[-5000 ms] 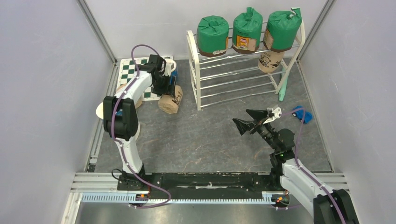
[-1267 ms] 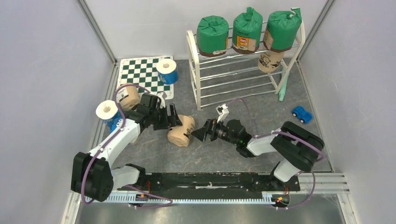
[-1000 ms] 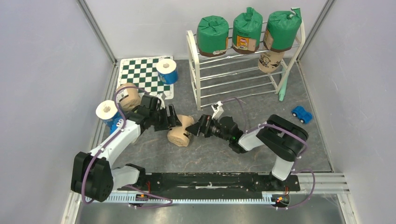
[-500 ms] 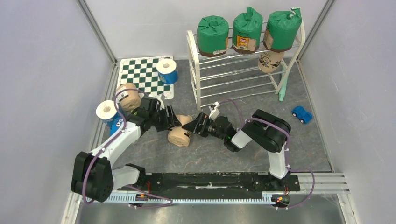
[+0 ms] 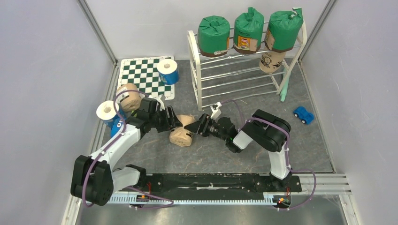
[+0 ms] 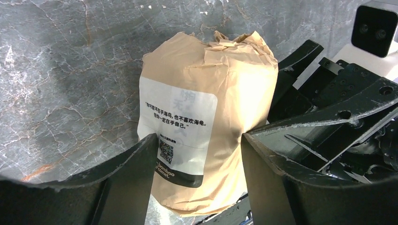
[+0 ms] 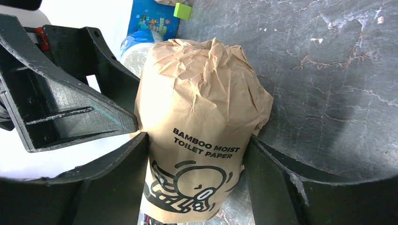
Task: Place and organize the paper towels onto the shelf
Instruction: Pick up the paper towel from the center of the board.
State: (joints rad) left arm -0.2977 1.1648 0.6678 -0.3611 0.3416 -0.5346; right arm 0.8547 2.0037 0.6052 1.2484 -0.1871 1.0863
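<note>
Shelf [image 5: 195,70]: three green rolls [image 5: 248,29], one tan roll [image 5: 271,61] | left gripper [image 6: 197,138], right gripper [image 7: 195,136]: clamping floor roll [image 5: 180,136]

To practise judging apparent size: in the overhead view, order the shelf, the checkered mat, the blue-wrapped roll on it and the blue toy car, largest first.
1. shelf
2. checkered mat
3. blue-wrapped roll
4. blue toy car
Roll over car is unsure: the roll's top sits nearer the camera.

Arms reach inward — left gripper [image 5: 172,123] and right gripper [image 5: 199,126] both clamp one tan roll [image 5: 181,137].
</note>
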